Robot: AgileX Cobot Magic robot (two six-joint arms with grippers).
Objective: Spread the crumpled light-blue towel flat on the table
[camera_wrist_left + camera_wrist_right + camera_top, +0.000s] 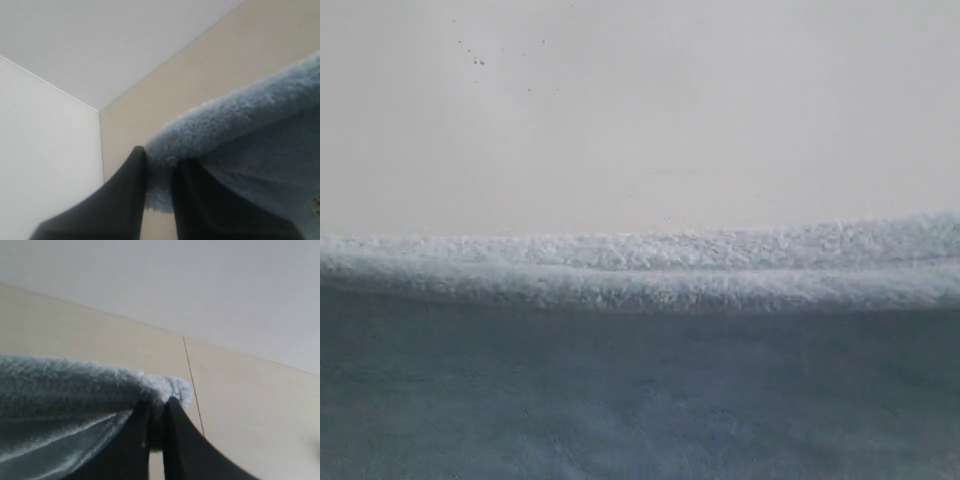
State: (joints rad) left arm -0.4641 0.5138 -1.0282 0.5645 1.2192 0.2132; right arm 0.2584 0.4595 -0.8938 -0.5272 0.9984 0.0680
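The light-blue fluffy towel (pixel 640 390) fills the lower half of the exterior view, its folded upper edge running across the frame; neither gripper shows there. In the left wrist view my left gripper (pixel 159 159) is shut on a corner of the towel (pixel 235 125), fluff bulging between the two dark fingers (pixel 125 195). A small whitish tag (pixel 315 206) peeks at the frame's edge. In the right wrist view my right gripper (pixel 156 404) is shut on another corner of the towel (pixel 65 385), which hangs off to one side. The beige table (pixel 240 405) lies beyond both.
A white wall (pixel 640 100) with a few dark specks stands behind the towel. White walls meet at a corner (pixel 97 111) beyond the table. A thin dark seam (pixel 192 385) crosses the table surface.
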